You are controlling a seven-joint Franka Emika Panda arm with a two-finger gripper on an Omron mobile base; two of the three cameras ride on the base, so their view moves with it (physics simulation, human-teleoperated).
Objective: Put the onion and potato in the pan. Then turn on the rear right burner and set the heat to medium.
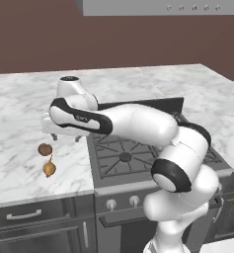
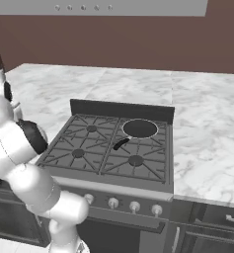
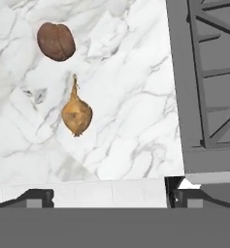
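Observation:
The golden-tan onion (image 3: 76, 115) lies on the marble counter, stem pointing toward the reddish-brown potato (image 3: 56, 41) just beyond it. From the left base both sit left of the stove, potato (image 1: 45, 149) behind onion (image 1: 49, 169). My gripper (image 1: 65, 137) hangs open over the counter above and slightly behind them, nothing between its fingers. In the hand view the gripper (image 3: 109, 196) is centred a little right of the onion. The dark pan (image 2: 139, 128) rests on the rear right burner (image 2: 160, 133), its handle pointing toward the stove's front left.
The stove (image 1: 123, 155) borders the vegetables' patch of counter on the right, its raised edge (image 3: 177, 97) at the back, away from the onion. A row of knobs (image 2: 113, 202) lines the stove front. A range hood (image 2: 133, 7) hangs overhead. My arm stretches across the stove's rear left.

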